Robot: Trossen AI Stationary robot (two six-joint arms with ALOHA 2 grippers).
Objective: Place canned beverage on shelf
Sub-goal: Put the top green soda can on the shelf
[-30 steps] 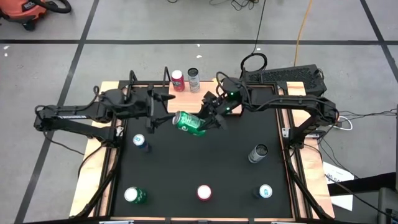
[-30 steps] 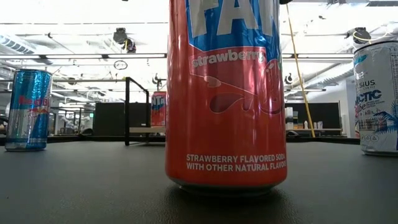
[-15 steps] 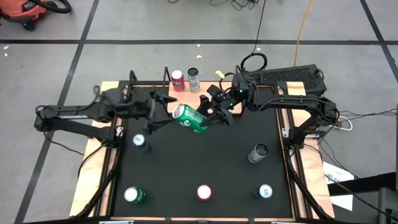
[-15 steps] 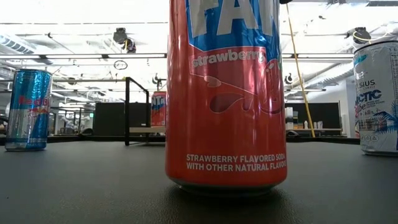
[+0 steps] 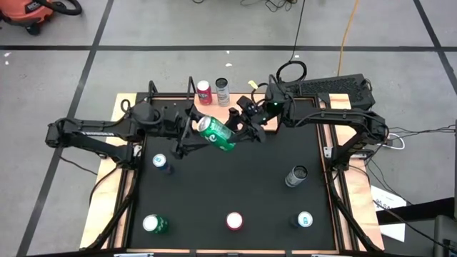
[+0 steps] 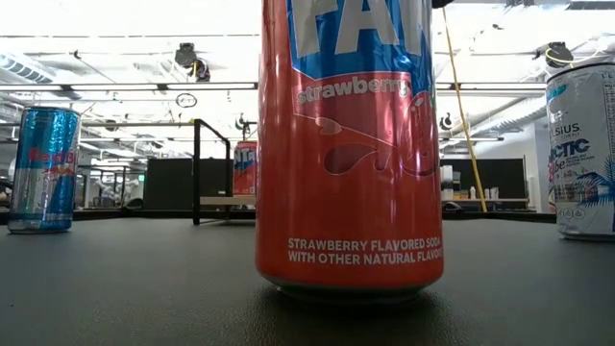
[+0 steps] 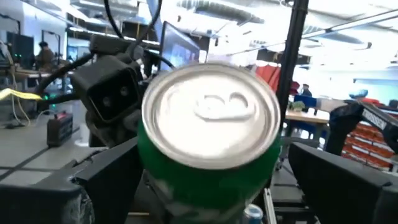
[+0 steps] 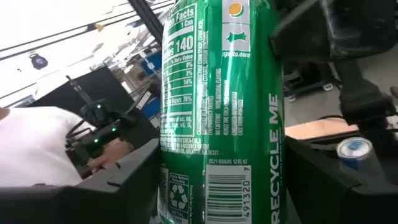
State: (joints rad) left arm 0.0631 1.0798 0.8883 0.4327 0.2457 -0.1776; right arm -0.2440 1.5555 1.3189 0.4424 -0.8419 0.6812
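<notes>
Above the far half of the black surface (image 5: 235, 182), a green can (image 5: 216, 135) hung tilted in the air between the two arms. The right gripper (image 5: 241, 129) had it by the body, its fingers (image 8: 118, 186) spread about a can's width and pressed against either side, as the right wrist view showed. The left gripper (image 5: 187, 134) sat at the can's top end with its fingers (image 7: 109, 180) fully spread on either side of the silver lid, not clamping it. At the far edge stood the shelf (image 5: 203, 108), a light wood board with black rod brackets, carrying a red can (image 5: 204, 91) and a silver can (image 5: 223, 91) side by side. Down on the surface stood five more cans, well apart: a blue can (image 5: 160, 163) near the left arm, a grey can (image 5: 296, 175) on the right, and along the near edge a second green can (image 5: 153, 224), a strawberry soda can (image 6: 351, 144) and a white-and-blue can (image 5: 305, 220).
</notes>
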